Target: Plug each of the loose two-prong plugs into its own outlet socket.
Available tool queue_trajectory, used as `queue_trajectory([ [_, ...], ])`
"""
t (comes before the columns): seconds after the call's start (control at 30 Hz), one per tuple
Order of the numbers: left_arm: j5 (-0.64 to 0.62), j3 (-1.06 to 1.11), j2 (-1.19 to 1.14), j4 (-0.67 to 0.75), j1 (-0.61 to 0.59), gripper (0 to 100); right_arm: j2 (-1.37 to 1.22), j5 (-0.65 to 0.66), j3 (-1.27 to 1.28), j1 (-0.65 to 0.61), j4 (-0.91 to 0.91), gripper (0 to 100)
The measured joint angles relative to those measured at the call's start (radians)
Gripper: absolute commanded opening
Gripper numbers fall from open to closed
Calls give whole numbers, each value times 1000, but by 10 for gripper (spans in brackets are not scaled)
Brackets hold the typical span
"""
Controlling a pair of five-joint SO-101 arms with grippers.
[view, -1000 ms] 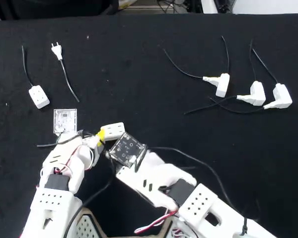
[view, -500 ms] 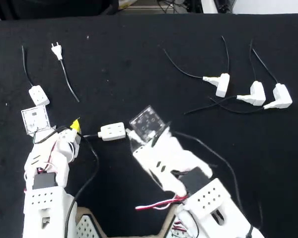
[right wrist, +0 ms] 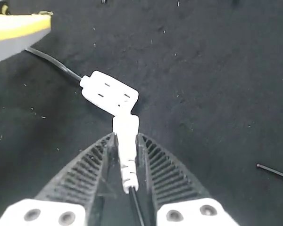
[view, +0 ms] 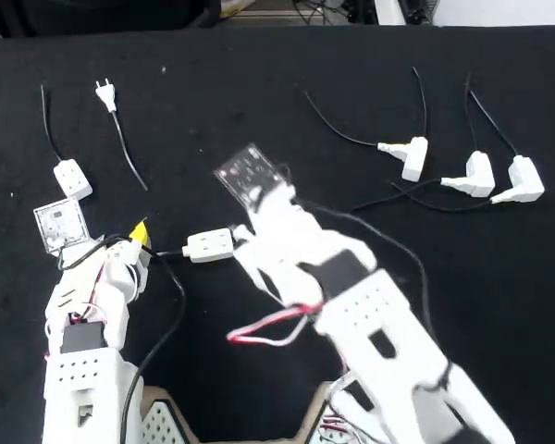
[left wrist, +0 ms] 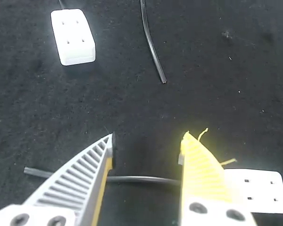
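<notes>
While three plug-and-socket pairs [view: 476, 176] are lying at the right of the black table [view: 259, 102], looking already mated, the high view is showing work left on the other side. A loose plug [view: 104, 91] is lying well apart from the small socket [view: 72, 178], its prongs pointing away from the arms and its cord trailing back toward them. Nearer the arms, the right gripper [view: 240, 244] is near one end of the middle socket [view: 209, 244], and the left gripper [view: 135, 242] is sitting at the other end, over that socket's cable [view: 178, 296]. From the left wrist, the left gripper [left wrist: 146, 155] is standing wide open, straddling the cable without pinching it. The middle socket is lying just beside its yellow finger [left wrist: 200, 165]. From the right wrist, the right gripper [right wrist: 126, 137] is clamping the held plug [right wrist: 126, 126], whose long axis is running in line with the fingers. Its nose is pointing at the middle socket and only overlapping its near end in view, held above the table, while the socket is lying slanted across that line with its slotted face up. Whether the prongs are seating cannot be told. By my reading, this pairing is only partway done and the loose plug is waiting untouched.
</notes>
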State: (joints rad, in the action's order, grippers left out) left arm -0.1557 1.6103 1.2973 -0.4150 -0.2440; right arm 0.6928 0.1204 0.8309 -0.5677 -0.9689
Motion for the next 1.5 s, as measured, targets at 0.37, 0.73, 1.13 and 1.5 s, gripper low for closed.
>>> queue_trajectory([
  [0.37, 0, 0, 0, 0, 0, 234, -445, 0, -348, 0, -180, 11],
  [0.73, 0, 0, 0, 0, 0, 234, -752, -66, -729, 0, -445, 11],
  [1.13, 0, 0, 0, 0, 0, 234, -1037, -115, -1048, -32, -608, 11],
  [1.5, 0, 0, 0, 0, 0, 234, -1143, -157, -1263, -34, -733, 10],
])
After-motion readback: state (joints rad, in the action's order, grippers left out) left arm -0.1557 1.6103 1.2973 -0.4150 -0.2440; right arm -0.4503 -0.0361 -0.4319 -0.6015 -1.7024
